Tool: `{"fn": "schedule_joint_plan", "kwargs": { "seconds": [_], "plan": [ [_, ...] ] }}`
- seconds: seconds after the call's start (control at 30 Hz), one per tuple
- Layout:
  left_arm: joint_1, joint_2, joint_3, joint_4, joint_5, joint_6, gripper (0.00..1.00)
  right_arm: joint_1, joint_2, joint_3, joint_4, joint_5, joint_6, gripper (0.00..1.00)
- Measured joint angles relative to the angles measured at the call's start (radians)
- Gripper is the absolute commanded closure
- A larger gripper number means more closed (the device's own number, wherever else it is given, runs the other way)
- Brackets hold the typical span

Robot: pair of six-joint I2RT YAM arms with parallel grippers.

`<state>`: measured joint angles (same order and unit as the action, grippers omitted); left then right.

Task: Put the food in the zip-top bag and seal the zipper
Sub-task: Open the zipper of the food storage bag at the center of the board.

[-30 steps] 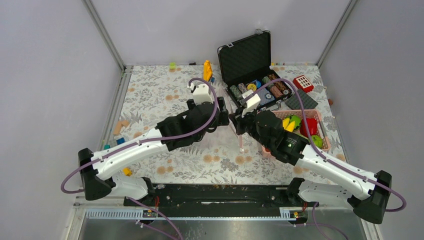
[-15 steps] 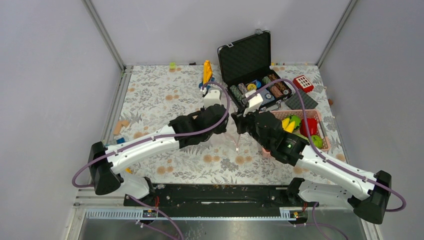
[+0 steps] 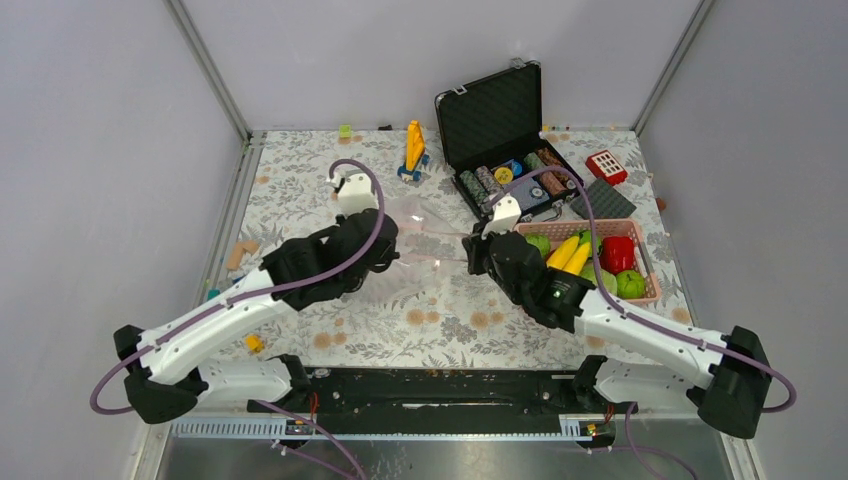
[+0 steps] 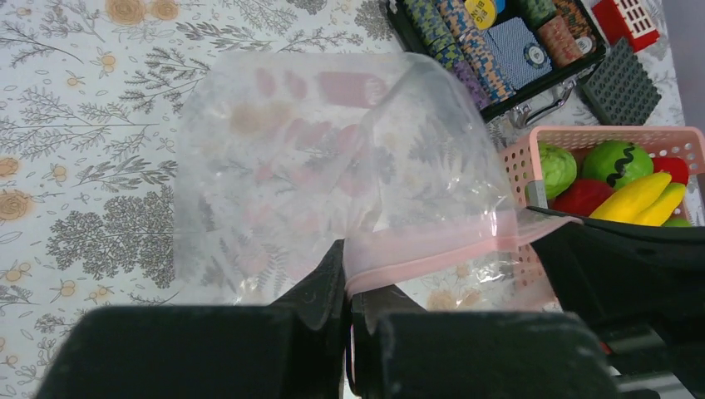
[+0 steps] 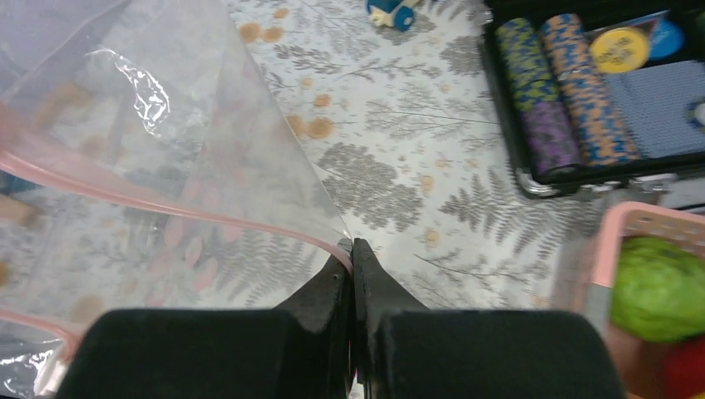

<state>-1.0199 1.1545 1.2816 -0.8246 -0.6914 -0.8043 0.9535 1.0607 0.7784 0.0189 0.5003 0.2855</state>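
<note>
The clear zip-top bag (image 3: 415, 228) hangs stretched between my two grippers above the flowered table. My left gripper (image 4: 349, 281) is shut partway along the pink zipper (image 4: 441, 249). The bag (image 4: 332, 158) spreads out beyond it. My right gripper (image 5: 352, 249) is shut on one end of the zipper (image 5: 166, 204). From above, the left gripper (image 3: 396, 256) and the right gripper (image 3: 468, 260) face each other. The food (image 3: 572, 252), yellow bananas with red and green pieces, lies in the pink basket (image 3: 590, 226) to the right.
An open black case (image 3: 495, 120) holding poker chips stands behind the basket. Beside it lie a red block (image 3: 606, 165) and a dark grey plate (image 3: 603, 203). A yellow toy (image 3: 414, 145) stands at the back. Small blocks (image 3: 240, 252) lie at the left edge.
My left gripper has shut on the zipper strip and moved left. The bag, before hanging narrow from the right gripper, is now spread between both grippers.
</note>
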Motion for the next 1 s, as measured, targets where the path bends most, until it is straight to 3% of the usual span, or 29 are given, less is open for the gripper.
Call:
{"fn": "schedule_joint_plan", "kwargs": {
  "seconds": [0.3,0.37,0.47,0.63,0.7,1.0],
  "plan": [
    [0.018,-0.1,-0.098,-0.038,-0.021,0.015,1.0,-0.018,0.149,0.015,0.095,-0.144,0.124,0.94],
    [0.024,-0.096,-0.114,-0.035,-0.019,0.032,1.0,-0.024,0.186,0.021,0.095,-0.166,0.138,0.81],
    [0.031,-0.069,-0.124,-0.033,-0.019,0.067,1.0,-0.034,0.226,0.026,0.08,-0.192,0.163,0.46],
    [0.047,0.015,-0.126,-0.006,-0.006,0.122,1.0,-0.06,0.226,0.026,0.036,-0.22,0.163,0.18],
    [0.053,0.054,-0.125,0.016,0.009,0.137,1.0,-0.061,0.2,0.026,0.023,-0.234,0.161,0.02],
    [0.104,0.144,-0.124,0.047,0.087,0.161,1.0,-0.087,-0.066,0.024,-0.047,-0.21,0.188,0.0]
  ]
}}
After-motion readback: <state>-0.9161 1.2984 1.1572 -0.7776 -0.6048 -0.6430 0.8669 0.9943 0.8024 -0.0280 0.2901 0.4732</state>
